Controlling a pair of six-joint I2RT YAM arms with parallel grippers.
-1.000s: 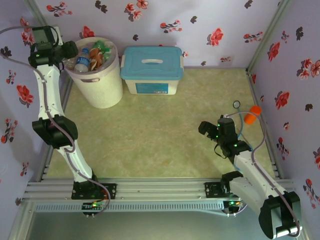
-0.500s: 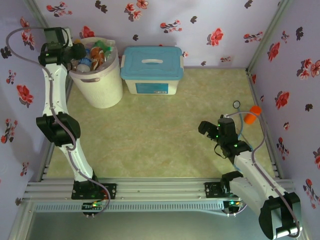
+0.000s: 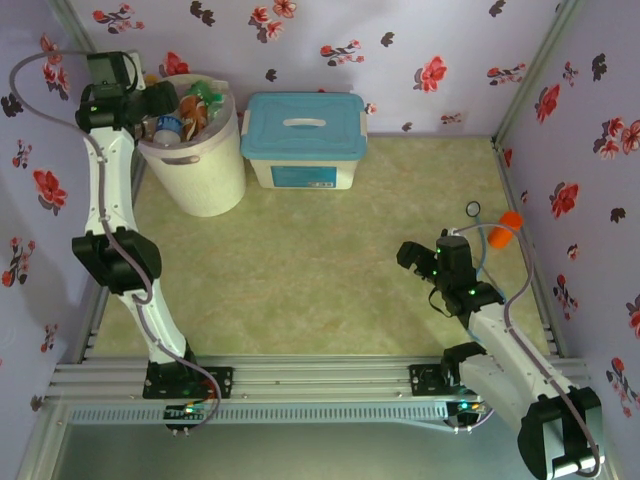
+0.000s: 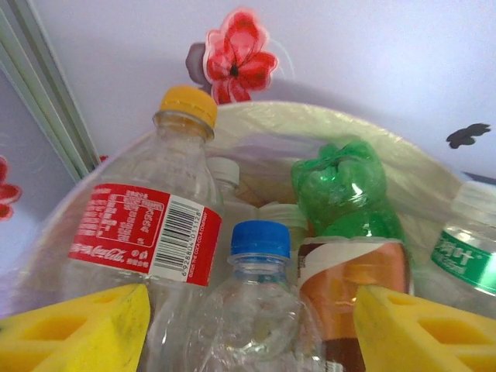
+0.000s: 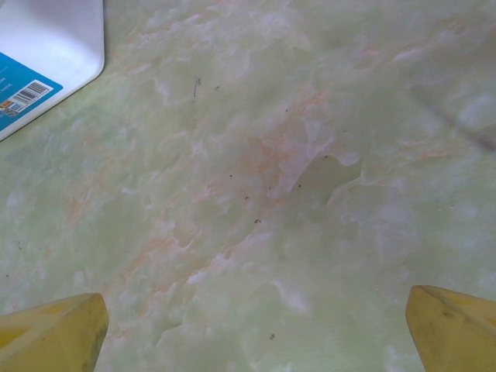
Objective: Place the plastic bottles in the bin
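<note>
Upper left, the left hand (image 4: 249, 296) hangs released over plastic bottles (image 4: 147, 225) in the bin (image 3: 203, 180); the right hand (image 5: 256, 325) is spread wide above the table (image 5: 256, 170).

The right gripper (image 5: 252, 329) gapes above tabletop (image 5: 271, 155) near a white box (image 5: 46, 46).

the bin (image 3: 200, 185) is standing at the far left corner of the counter (image 3: 300, 260), with the plastic bottles (image 3: 190, 108) piling inside it up to the rim. a lidded box (image 3: 303, 140) is sitting just right of the bin along the far edge. a cup (image 3: 509, 220) is lying near the right edge, well apart from both.
</note>
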